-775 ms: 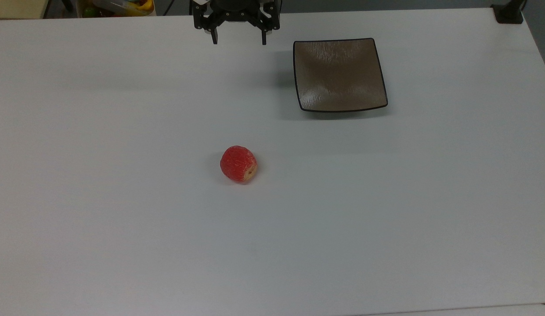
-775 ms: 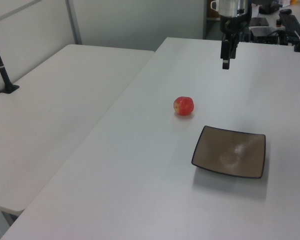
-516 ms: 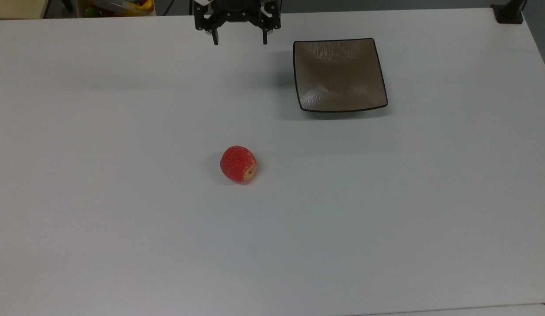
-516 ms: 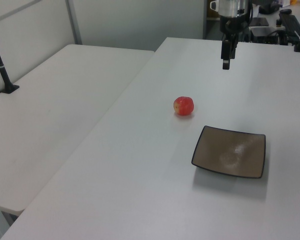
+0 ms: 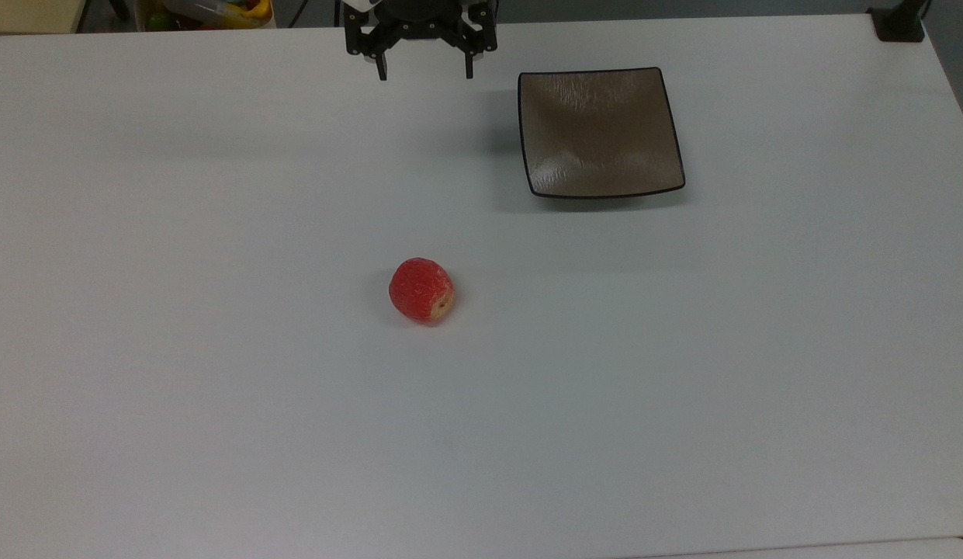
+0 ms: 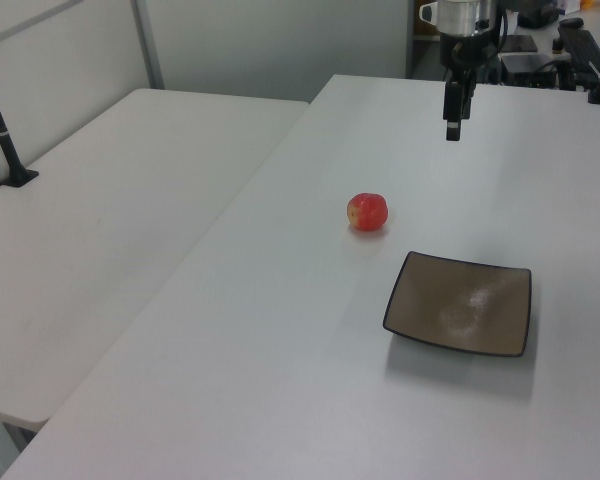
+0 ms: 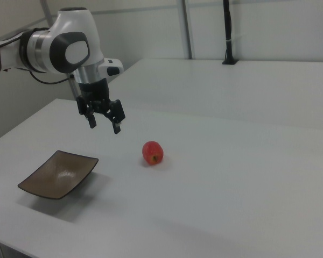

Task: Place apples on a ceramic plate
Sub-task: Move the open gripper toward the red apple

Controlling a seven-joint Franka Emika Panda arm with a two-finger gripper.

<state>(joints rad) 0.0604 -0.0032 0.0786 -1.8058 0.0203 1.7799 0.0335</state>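
A small red apple [image 5: 421,289] [image 6: 367,212] [image 7: 153,152] with a yellowish stem patch lies on the white table, near the middle in the top view. The square brown ceramic plate [image 5: 601,132] [image 6: 460,303] [image 7: 57,174] with a thin black rim sits bare toward the top view's upper right. My gripper [image 5: 425,74] [image 6: 452,130] [image 7: 104,125] hangs open above the table at the top view's upper edge, left of the plate and well away from the apple, with nothing between its fingers.
A second white table [image 6: 100,220] adjoins on the left view's left, with a black pole [image 6: 2,130] on it. A bin of coloured items [image 5: 206,12] sits beyond the top view's upper left edge. A black mount [image 5: 900,22] stands at the top view's upper right corner.
The gripper has shifted only very slightly; apple and plate have not moved.
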